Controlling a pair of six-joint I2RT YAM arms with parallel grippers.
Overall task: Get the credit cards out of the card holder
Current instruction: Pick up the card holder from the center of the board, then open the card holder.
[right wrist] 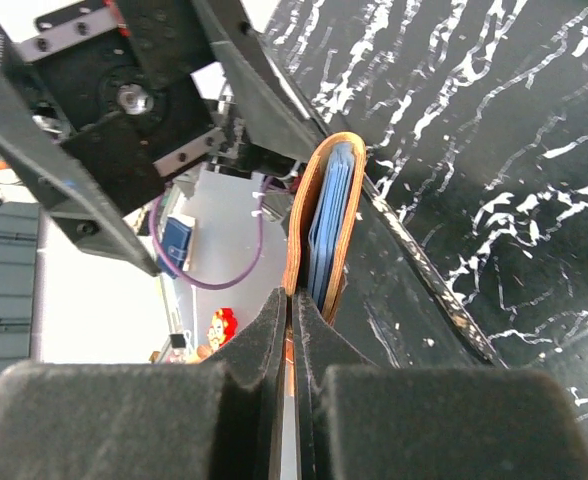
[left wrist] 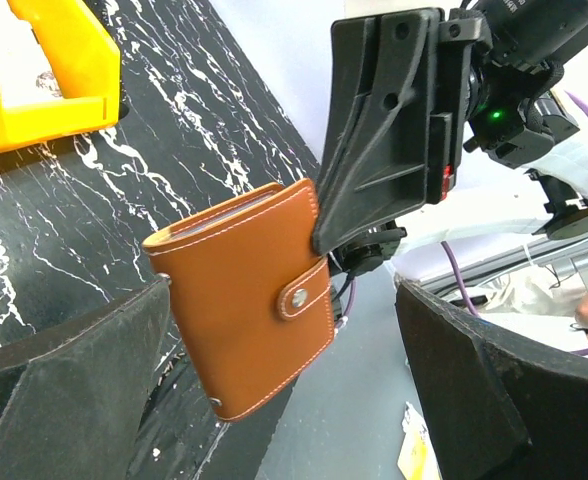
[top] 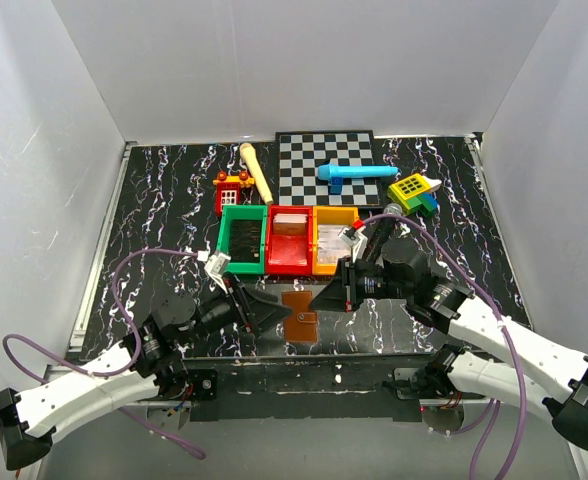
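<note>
The card holder [top: 299, 312] is a brown leather-like bi-fold near the table's front edge. In the left wrist view the card holder [left wrist: 249, 300] stands lifted and tilted, its snap tab [left wrist: 296, 295] fastened. My right gripper [top: 326, 296] is shut on one brown cover at the card holder's edge. In the right wrist view my right gripper [right wrist: 292, 310] pinches that cover, and the card holder [right wrist: 304, 215] shows pale blue panels [right wrist: 330, 230] between its two covers. My left gripper [top: 262, 314] is open, and in its own view my left gripper [left wrist: 284, 400] has one finger on each side of the holder, not touching it.
A green bin [top: 242, 240], a red bin [top: 289, 262] and an orange bin [top: 319, 262] stand in a row just behind the grippers. Further back are a chessboard [top: 309, 160], a blue tool [top: 354, 175], a wooden pin [top: 257, 172], a red toy house [top: 232, 190] and a yellow-green block [top: 414, 192].
</note>
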